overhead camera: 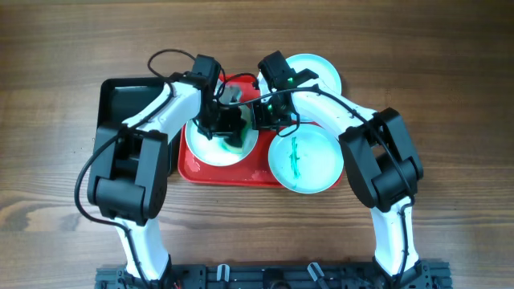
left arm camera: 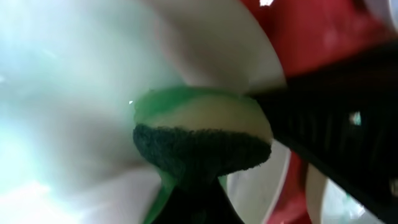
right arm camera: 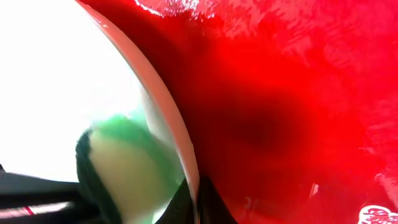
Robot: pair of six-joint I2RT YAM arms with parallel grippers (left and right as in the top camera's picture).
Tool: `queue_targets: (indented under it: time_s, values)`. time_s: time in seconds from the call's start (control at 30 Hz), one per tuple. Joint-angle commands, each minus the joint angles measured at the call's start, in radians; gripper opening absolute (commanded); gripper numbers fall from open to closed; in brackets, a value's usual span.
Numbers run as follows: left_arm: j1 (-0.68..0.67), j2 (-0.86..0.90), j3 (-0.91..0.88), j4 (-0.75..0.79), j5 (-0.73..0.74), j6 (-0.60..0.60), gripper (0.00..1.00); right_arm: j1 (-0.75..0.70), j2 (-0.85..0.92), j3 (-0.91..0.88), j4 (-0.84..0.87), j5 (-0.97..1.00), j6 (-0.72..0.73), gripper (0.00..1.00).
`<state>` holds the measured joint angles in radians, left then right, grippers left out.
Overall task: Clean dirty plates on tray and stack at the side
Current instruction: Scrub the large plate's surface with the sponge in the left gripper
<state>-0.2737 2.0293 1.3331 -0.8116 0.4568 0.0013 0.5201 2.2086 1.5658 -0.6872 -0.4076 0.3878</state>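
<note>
A green sponge (left arm camera: 202,134) with a dark scouring face fills the left wrist view, pressed onto the cream-white plate (left arm camera: 74,93) and bowed where the left gripper (overhead camera: 231,132) pinches it from below, so that gripper is clenched on the sponge. The plate lies inside the red tray (overhead camera: 233,174), on its left half, and is the only plate fully within it. The right gripper (overhead camera: 259,119) sits at the plate's right rim, near the tray's middle. The right wrist view shows the rim running down into a dark finger at the bottom edge, with glossy tray floor to its right and the sponge inside the plate to its left, but whether the fingers are clamped on the rim I cannot tell. Only the overhead view shows the rest. A turquoise plate (overhead camera: 305,160) with a green scribble across its middle overlaps the tray's near right corner and lies mostly on it. A second pale plate (overhead camera: 321,72) overlaps the tray's far right corner, partly under the right arm. A black tray (overhead camera: 120,100) lies just left of the red tray, partly covered by the left arm.
</note>
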Motion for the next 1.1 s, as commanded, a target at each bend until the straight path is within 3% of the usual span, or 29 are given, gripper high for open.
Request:
queue_targets:
  time_s: [0.0,0.17,0.33,0.5,0.63,0.9,1.07]
  values:
    - [0.000,0.022,-0.011,-0.008,-0.002,0.055,0.04,0.002,0.034,-0.022,-0.008,-0.022,-0.021,0.04]
    - [0.030,0.022,-0.011,0.061,-0.455,-0.301,0.04,-0.001,0.034,-0.022,-0.008,-0.021,-0.018,0.04]
    - [0.035,0.022,-0.011,0.171,-0.607,-0.362,0.04,-0.003,0.034,-0.022,-0.008,-0.020,-0.018,0.04]
    - [0.036,0.022,-0.012,0.097,-0.768,-0.480,0.04,-0.003,0.034,-0.022,-0.008,-0.020,-0.018,0.04]
    - [0.035,0.022,-0.011,-0.019,-0.636,-0.459,0.04,-0.003,0.034,-0.022,-0.008,-0.020,-0.018,0.04]
    - [0.035,0.022,-0.011,-0.137,-0.039,-0.084,0.04,-0.003,0.034,-0.022,-0.010,-0.021,-0.018,0.05]
    - [0.038,0.022,0.002,-0.096,-0.003,-0.064,0.04,-0.003,0.034,-0.022,-0.008,-0.021,-0.017,0.04]
